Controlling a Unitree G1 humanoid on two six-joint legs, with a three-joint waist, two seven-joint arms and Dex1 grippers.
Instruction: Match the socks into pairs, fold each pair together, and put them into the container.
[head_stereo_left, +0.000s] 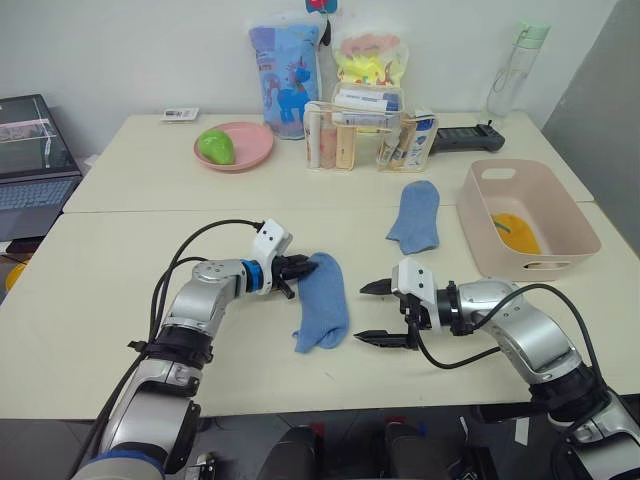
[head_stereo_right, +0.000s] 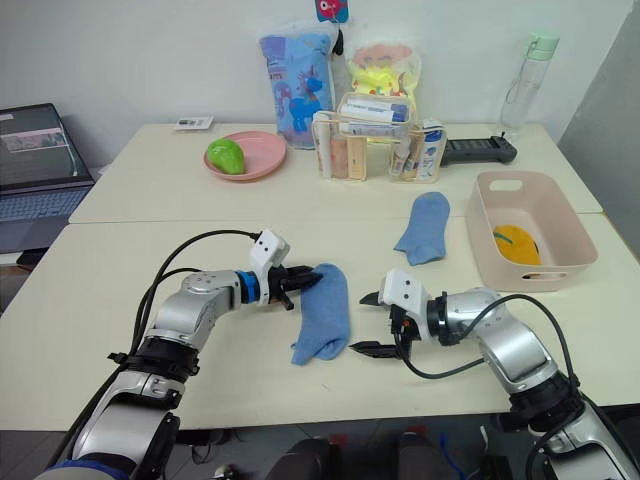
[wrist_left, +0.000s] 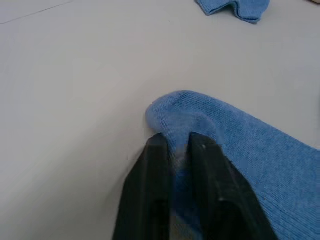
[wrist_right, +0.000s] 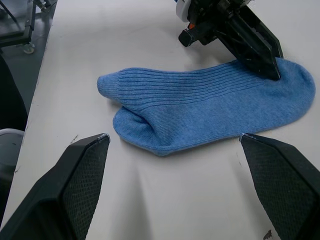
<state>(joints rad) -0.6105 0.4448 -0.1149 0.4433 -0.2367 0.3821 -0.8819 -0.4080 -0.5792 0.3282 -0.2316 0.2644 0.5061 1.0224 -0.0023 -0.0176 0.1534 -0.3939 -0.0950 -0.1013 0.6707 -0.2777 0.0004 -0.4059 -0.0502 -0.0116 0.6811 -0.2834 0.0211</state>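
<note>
On the worktop (head_stereo_left: 120, 300), near edge:
Near sock: a light blue sock (head_stereo_left: 322, 302) lies flat between the two grippers.
Left gripper (head_stereo_left: 296, 270): jaws clenched on that sock's rounded end, pinching up a fold of knit.
Right gripper (head_stereo_left: 384, 312): jaws released and spread wide, just beside the sock, not touching it.
Second light blue sock (head_stereo_left: 415, 216): flat, farther back, near the container.
Container (head_stereo_left: 478, 239): pale pink bin on the right, with something mustard yellow (head_stereo_left: 516, 233) inside.
</note>
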